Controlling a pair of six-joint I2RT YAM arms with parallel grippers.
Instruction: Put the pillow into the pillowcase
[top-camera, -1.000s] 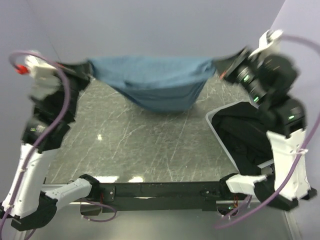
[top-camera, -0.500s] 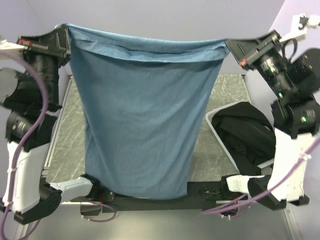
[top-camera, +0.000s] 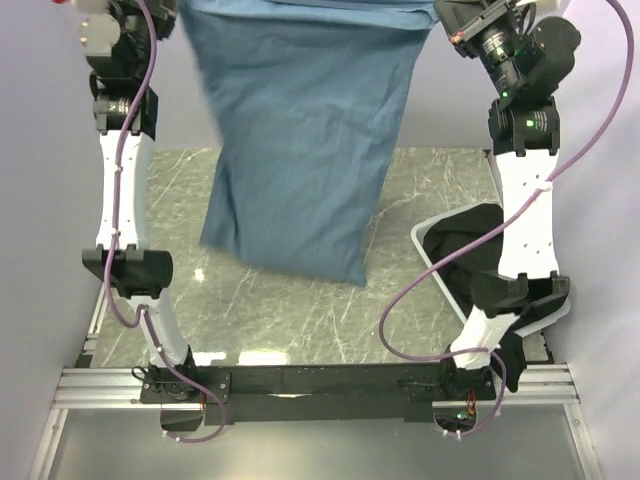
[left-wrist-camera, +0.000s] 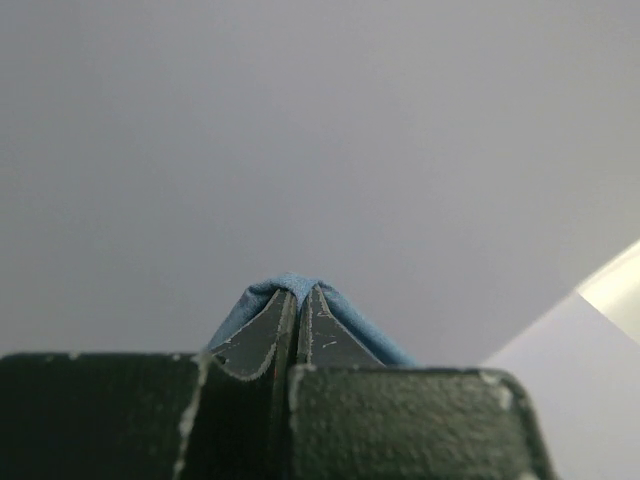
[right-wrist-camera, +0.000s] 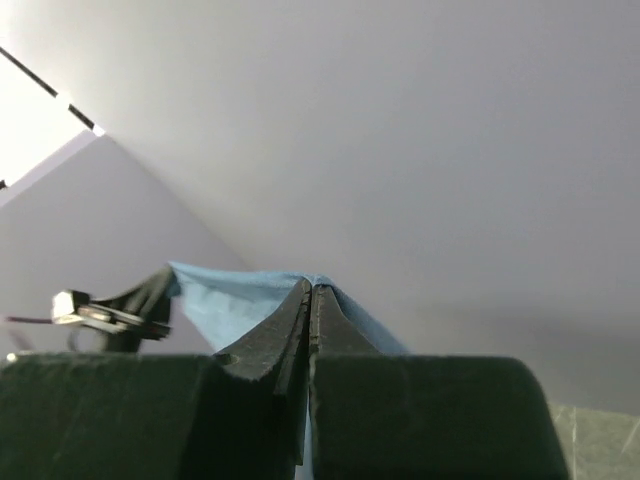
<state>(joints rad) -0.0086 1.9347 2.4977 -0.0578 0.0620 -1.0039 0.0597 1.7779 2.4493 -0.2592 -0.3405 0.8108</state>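
The dusty-blue pillowcase (top-camera: 300, 150) hangs full length above the table, stretched between both raised arms. My left gripper (top-camera: 178, 8) is shut on its top left corner, and my right gripper (top-camera: 447, 18) is shut on its top right corner. In the left wrist view the closed gripper (left-wrist-camera: 297, 292) pinches a fold of the blue pillowcase (left-wrist-camera: 362, 328). The right wrist view shows that gripper (right-wrist-camera: 311, 287) clamped the same way on the pillowcase (right-wrist-camera: 230, 296). The sack's bottom edge looks nearly straight and hangs clear of the tabletop. The pillow is hidden; I cannot tell whether it is inside.
A pale bin (top-camera: 424, 252) with a black fabric bundle (top-camera: 465, 248) stands at the table's right side, beside the right arm. The marbled tabletop (top-camera: 300, 320) lies below the hanging cloth. Lilac walls close in the back and both sides.
Both arms have risen from low and spread to nearly upright. The pillowcase went from a sagging sling to a long hanging sack, and its bottom now swings free above the table.
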